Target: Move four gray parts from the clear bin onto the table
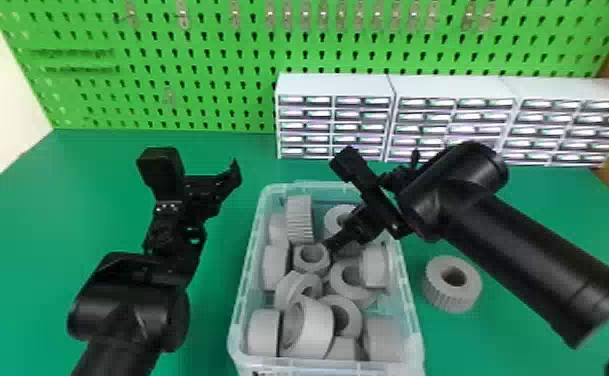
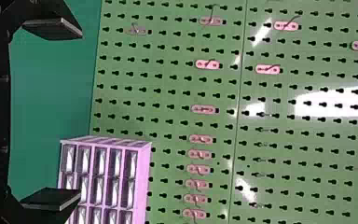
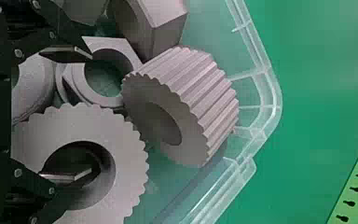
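Your right end effector [image 3: 92, 114] is down at the clear bin, with its two fingers spread apart and nothing held. One finger [image 3: 65, 178] shows over the hole of a toothed gray ring [image 3: 79, 123]; the other finger [image 3: 65, 54] is close to a gray nut [image 3: 78, 81]. The wall of the toothed ring lies between them in your wrist view. I can't tell if either finger touches a part.

It looks like you are lining up to pick a part. Next, go down a bit more if you need to, then squeeze that wall and lift straight up. Watch the ribbed gray part [image 3: 191, 84] just beside it, which could get bumped (round things love to roll).

The clear bin [image 1: 249, 260] holds many more gray parts, all heaped up. Just outside it, on the robot's right, one gray part [image 1: 438, 292] lies flat on the green surface [image 1: 43, 210]. If that one counts, you have three to go, and this pick would be number two. Set it down near there, well away from the bin's rim.

Your left end effector [image 2: 80, 113] hangs off to the left of the bin, its fingers wide apart and nothing between them. Small drawers [image 1: 333, 120] stand behind.
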Robot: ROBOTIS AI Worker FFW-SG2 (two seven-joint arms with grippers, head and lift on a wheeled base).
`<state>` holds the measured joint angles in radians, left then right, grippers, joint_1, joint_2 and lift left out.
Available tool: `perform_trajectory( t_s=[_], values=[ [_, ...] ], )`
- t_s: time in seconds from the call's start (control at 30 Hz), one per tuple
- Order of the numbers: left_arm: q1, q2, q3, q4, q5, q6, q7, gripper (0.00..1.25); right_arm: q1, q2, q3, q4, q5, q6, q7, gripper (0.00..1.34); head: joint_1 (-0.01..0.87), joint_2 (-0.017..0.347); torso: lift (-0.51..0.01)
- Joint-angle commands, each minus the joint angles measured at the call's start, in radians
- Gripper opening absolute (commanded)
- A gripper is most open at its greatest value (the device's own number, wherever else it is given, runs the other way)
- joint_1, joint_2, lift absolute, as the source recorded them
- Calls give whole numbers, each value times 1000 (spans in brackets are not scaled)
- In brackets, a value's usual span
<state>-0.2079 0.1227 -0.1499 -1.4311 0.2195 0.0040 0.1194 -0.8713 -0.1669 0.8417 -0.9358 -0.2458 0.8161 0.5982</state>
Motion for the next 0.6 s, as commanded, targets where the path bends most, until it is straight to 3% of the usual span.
perform_trajectory(
  t_s=[0.0,0.3,0.57],
  values=[
    [-1,0,0,1,1,-1,0,1155,-2,1,0,2,-3,6,0,790,693,72,-52],
    [-1,0,0,1,3,-2,0,1155,-2,1,-18,8,-17,52,-2,387,693,72,-52],
    [1,0,-2,3,3,-2,0,1155,-2,6,-41,8,-23,69,-2,344,693,72,-52]
  ],
)
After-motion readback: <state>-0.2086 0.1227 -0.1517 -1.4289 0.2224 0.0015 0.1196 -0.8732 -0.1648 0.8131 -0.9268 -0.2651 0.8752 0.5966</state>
